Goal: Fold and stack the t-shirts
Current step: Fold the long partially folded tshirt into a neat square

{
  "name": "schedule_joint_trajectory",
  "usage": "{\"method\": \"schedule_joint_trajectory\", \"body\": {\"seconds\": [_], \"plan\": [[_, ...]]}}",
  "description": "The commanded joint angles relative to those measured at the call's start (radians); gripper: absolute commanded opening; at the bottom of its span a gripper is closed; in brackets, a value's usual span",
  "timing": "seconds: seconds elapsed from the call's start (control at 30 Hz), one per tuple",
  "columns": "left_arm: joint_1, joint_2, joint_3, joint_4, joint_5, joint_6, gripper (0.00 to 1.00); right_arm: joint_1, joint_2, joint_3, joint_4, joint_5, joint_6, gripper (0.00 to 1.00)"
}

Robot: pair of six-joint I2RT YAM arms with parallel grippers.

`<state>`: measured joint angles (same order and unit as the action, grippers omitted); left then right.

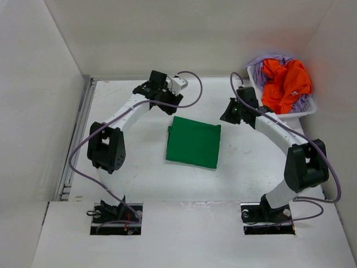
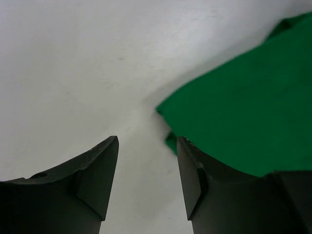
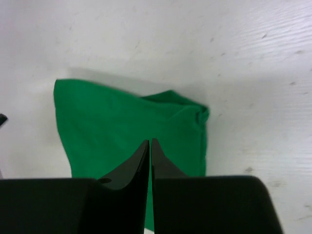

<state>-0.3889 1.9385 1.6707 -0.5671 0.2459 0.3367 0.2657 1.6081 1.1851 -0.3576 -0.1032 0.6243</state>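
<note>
Purple shirt (image 1: 263, 62) mostly hidden under orange shirt (image 1: 285, 84); green shirt (image 2: 243, 117) cut off, L-wrist view.

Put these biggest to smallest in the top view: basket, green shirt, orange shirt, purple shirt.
1. white basket
2. green shirt, folded flat
3. orange shirt, crumpled, looks only slightly smaller than the green one
4. purple shirt, mostly hidden, just edges showing

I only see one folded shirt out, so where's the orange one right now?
In the top view, the orange shirt lies crumpled in the white basket at the far right corner, on top of the purple shirt.
</note>
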Motion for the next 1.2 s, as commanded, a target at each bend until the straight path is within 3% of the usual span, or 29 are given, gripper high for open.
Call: {"method": "schedule_joint_trajectory", "body": {"seconds": [0.0, 0.1, 0.3, 0.53, 0.73, 0.8, 0.93, 1.17], "plan": [[-0.064, -0.078, -0.084, 0.056, 0.133, -0.037, 0.48, 0.06, -0.011, -0.044, 0.031, 0.037, -0.003, 0.06], [-0.074, -0.017, -0.088, 0.052, 0.136, -0.05, 0.46, 0.068, 0.064, -0.012, 0.017, 0.045, 0.002, 0.0], [-0.046, 0.128, -0.006, 0.053, -0.005, -0.094, 0.45, 0.053, 0.251, 0.126, -0.003, 0.034, -0.011, 0.0], [-0.02, 0.157, 0.055, 0.056, -0.059, -0.113, 0.47, 0.037, 0.311, 0.234, 0.009, 0.037, -0.006, 0.0], [-0.017, -0.013, -0.021, 0.062, -0.046, -0.143, 0.51, 0.04, 0.179, 0.167, 0.014, 0.045, -0.012, 0.16], [-0.02, -0.091, -0.092, 0.073, -0.033, -0.148, 1.0, 0.046, 0.109, 0.101, 0.014, 0.054, -0.009, 0.22], [-0.021, -0.161, -0.218, 0.035, 0.026, -0.165, 1.0, 0.071, -0.005, -0.056, 0.014, 0.056, 0.024, 0.35], [-0.02, -0.119, -0.357, -0.005, 0.157, -0.223, 1.0, 0.125, -0.154, -0.251, 0.039, 0.068, 0.074, 0.37]]}}
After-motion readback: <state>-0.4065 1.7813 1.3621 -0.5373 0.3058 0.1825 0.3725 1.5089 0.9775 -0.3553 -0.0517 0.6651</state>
